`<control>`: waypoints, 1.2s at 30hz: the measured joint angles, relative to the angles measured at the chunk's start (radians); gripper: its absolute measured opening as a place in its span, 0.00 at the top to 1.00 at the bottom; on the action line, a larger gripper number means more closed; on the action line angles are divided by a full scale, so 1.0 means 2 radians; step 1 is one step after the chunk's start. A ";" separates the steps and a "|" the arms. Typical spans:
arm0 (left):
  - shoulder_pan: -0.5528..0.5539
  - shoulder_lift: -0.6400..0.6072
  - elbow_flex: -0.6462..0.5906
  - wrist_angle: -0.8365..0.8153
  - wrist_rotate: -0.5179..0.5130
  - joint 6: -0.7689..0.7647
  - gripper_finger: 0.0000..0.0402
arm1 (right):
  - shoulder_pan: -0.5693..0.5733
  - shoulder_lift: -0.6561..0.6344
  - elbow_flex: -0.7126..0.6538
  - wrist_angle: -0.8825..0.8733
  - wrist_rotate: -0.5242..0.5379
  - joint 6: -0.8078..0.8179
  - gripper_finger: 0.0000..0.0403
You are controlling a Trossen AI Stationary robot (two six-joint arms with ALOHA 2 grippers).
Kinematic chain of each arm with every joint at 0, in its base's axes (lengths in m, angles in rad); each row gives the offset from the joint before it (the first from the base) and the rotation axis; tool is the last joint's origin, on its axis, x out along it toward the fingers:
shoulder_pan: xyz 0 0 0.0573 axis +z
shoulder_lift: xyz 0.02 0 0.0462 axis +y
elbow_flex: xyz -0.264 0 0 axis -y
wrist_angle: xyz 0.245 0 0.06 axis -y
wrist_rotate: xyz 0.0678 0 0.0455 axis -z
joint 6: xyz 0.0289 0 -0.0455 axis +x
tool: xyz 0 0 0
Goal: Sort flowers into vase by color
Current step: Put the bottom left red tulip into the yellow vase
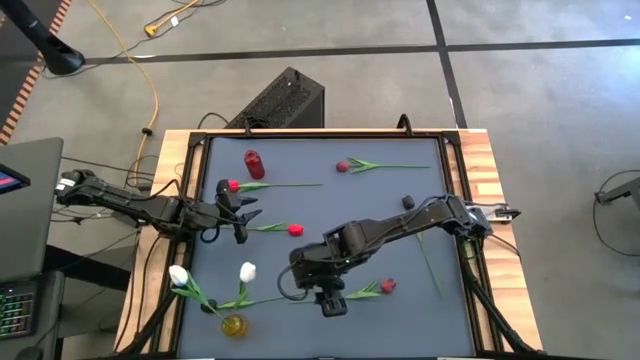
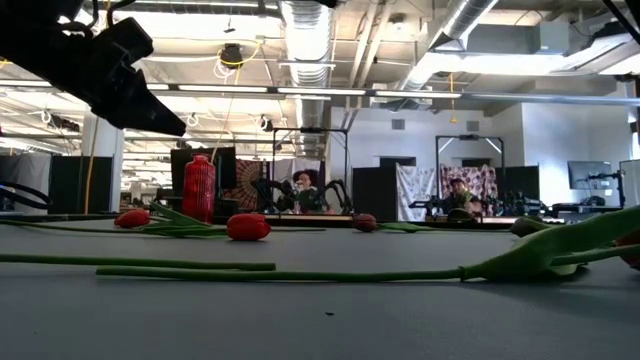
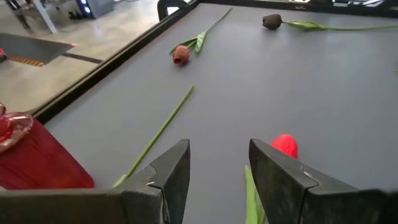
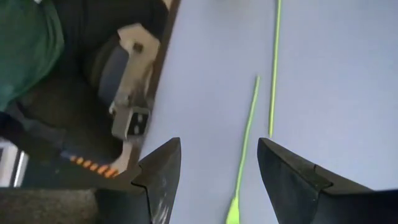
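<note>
Red tulips lie flat on the grey mat: one [image 1: 233, 185] beside my left gripper, one [image 1: 295, 229] mid-table, one [image 1: 343, 166] farther back, one [image 1: 388, 286] near my right gripper. A dark-headed tulip [image 1: 408, 201] lies toward the right. Two white tulips [image 1: 247, 271] [image 1: 178, 275] stand in the yellow vase [image 1: 233, 324]. The red vase [image 1: 253, 162] stands at the far left. My left gripper [image 1: 240, 215] hovers open, with a red head [image 3: 285, 146] beside one finger. My right gripper [image 1: 332, 300] is open above green stems [image 4: 249, 143].
A raised dark frame [image 1: 455, 200] rims the mat, with wooden table edge [image 1: 490, 200] outside it. A loose green stem [image 3: 161, 130] lies near the red vase [image 3: 31, 162]. In the low view a long stem [image 2: 300, 272] crosses the foreground. Bare mat lies in the far middle.
</note>
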 joint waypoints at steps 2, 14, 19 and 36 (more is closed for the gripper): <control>0.000 0.000 0.000 0.000 -0.001 0.005 0.61 | 0.002 0.000 0.000 -0.031 0.000 0.006 0.40; 0.000 0.000 0.000 0.007 -0.003 0.050 0.61 | 0.009 0.000 0.000 -0.164 -0.014 0.101 0.41; 0.001 0.000 0.000 0.017 -0.018 0.067 0.61 | 0.015 0.000 -0.003 -0.222 -0.028 0.126 0.41; 0.009 0.000 0.000 0.025 -0.011 0.070 0.61 | 0.001 -0.148 -0.247 -0.212 0.035 0.202 0.41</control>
